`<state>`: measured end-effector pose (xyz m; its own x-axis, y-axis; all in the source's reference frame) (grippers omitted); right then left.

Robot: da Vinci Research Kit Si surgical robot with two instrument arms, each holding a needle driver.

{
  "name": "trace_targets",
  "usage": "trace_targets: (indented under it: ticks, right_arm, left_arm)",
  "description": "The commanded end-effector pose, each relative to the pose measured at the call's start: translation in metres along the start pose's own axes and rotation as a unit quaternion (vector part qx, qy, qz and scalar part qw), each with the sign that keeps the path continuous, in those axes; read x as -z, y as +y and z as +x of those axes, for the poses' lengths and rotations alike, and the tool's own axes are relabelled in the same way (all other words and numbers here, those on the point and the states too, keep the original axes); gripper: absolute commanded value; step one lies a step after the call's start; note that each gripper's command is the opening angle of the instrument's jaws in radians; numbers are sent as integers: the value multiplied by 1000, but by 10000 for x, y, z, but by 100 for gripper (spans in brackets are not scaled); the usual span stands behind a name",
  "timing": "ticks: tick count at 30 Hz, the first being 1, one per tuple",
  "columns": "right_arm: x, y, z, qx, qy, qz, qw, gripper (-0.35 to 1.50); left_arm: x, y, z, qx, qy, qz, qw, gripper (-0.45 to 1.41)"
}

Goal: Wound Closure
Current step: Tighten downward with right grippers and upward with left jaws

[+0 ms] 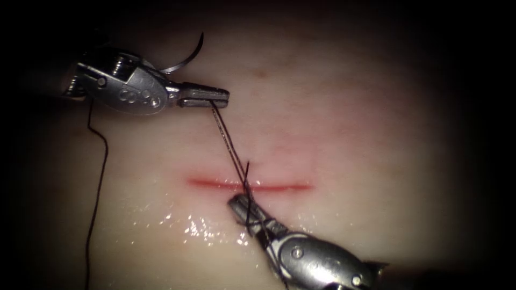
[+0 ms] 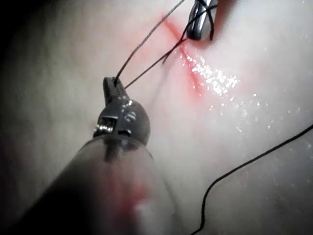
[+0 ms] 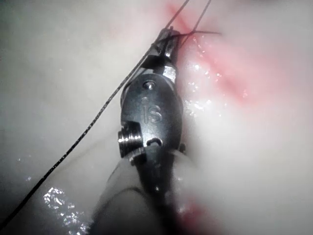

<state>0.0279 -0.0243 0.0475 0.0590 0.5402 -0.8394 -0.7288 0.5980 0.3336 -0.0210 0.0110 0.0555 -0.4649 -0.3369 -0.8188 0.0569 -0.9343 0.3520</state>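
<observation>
My left tool (image 1: 219, 97) is above the cut (image 1: 279, 187), jaws shut on the thread (image 1: 228, 142), which runs taut down to the middle of the cut. The same grip shows in the left wrist view, where two strands leave the left tool (image 2: 111, 84). My right tool (image 1: 240, 205) comes from the lower right, its tip just below the cut, jaws shut with thread wound around them; a short thread end (image 1: 248, 167) sticks up beside the tip. The wound strands show on the right tool (image 3: 166, 41). The curved needle (image 1: 188, 53) lies free behind the left tool, outside the tissue.
A long slack strand of thread (image 1: 99, 177) trails down the tissue (image 1: 349, 107) at the far left. Wet glints (image 1: 201, 228) lie below the cut's left half. Red fluid marks the cut line (image 2: 188, 61).
</observation>
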Motion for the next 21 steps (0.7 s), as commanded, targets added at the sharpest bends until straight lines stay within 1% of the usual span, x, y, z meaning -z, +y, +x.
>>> trace_targets:
  ticks: [1, 4, 9, 10, 12, 13, 14, 15, 17, 18, 19, 20, 21]
  right_arm:
    - [-2, -8, -7, 0, -2, 2, 1000, -35]
    - [2, -16, -3, -1, -5, 0, 1000, -35]
    - [-1, -19, 7, -12, 0, 1, 1000, -35]
    - [-5, -22, 8, -44, 0, 15, 999, -35]
    - [-14, -26, 8, -73, -12, 15, 997, -35]
    - [-17, -28, 7, -101, -22, 14, 995, -35]
    - [-21, -31, 6, -196, -36, 21, 980, -35]
    - [-27, -35, 4, -273, -47, 33, 960, -35]
    - [-30, -35, 4, -273, -47, 32, 960, -35]
    - [-33, -35, 4, -313, -49, 39, 948, -35]
    - [-33, -34, 5, -338, -46, 43, 939, -35]
    - [-35, -29, 5, -424, -43, 51, 903, -35]
    - [-36, -28, 5, -453, -46, 52, 889, -35]
  left_arm:
    - [-7, 2, -2, 2, 0, 1, 1000, -45]
    - [-14, -10, 0, 1, -5, 4, 1000, -45]
    - [-19, -11, 2, 2, -9, 7, 1000, -45]
    - [-21, -14, 2, 1, -10, 7, 1000, -45]
    - [-25, -13, 4, 2, -13, 9, 1000, -45]
    - [-26, -12, 5, 2, -16, 10, 1000, -45]
    - [-27, -12, 6, 2, -15, 10, 1000, -45]
    - [-29, -11, 7, 2, -13, 10, 1000, -45]
    - [-30, -9, 8, 1, -12, 10, 1000, -45]
    - [-30, -4, 9, -1, -10, 11, 1000, -45]
    - [-31, -2, 10, -2, -10, 11, 1000, -45]
    - [-31, 5, 10, -6, -7, 11, 1000, -45]
    - [-31, 7, 10, -7, -5, 11, 1000, -45]
